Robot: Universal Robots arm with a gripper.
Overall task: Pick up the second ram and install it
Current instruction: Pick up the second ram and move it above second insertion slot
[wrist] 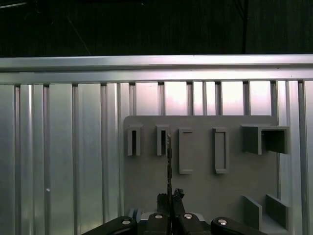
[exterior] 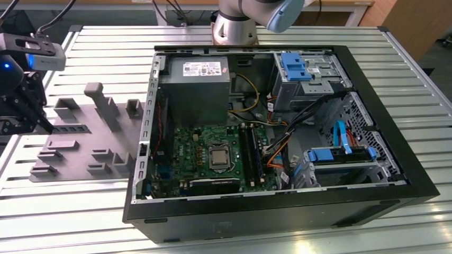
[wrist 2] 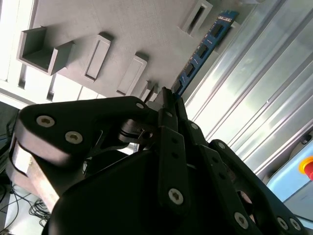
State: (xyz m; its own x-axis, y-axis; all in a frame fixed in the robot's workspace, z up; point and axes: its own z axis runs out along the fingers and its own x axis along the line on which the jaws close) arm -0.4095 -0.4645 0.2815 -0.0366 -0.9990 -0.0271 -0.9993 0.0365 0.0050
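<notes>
Fingers (wrist 2: 169, 139) of your gripper (wrist 2: 167, 97) are pinching one end of the second ram (wrist 2: 203, 46), holding it over the grey slotted tray (wrist 2: 98, 19) on the bench (wrist 2: 254, 88), at the exterior view's left.

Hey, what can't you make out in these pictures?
1. Second wrist view: the gripper covers the held end of the second ram.
2. First wrist view: the second ram is edge-on, so its face cannot be read.
3. Exterior view: the frame edge cuts off the gripper; the memory slots are too dark to tell whether any is filled.
</notes>
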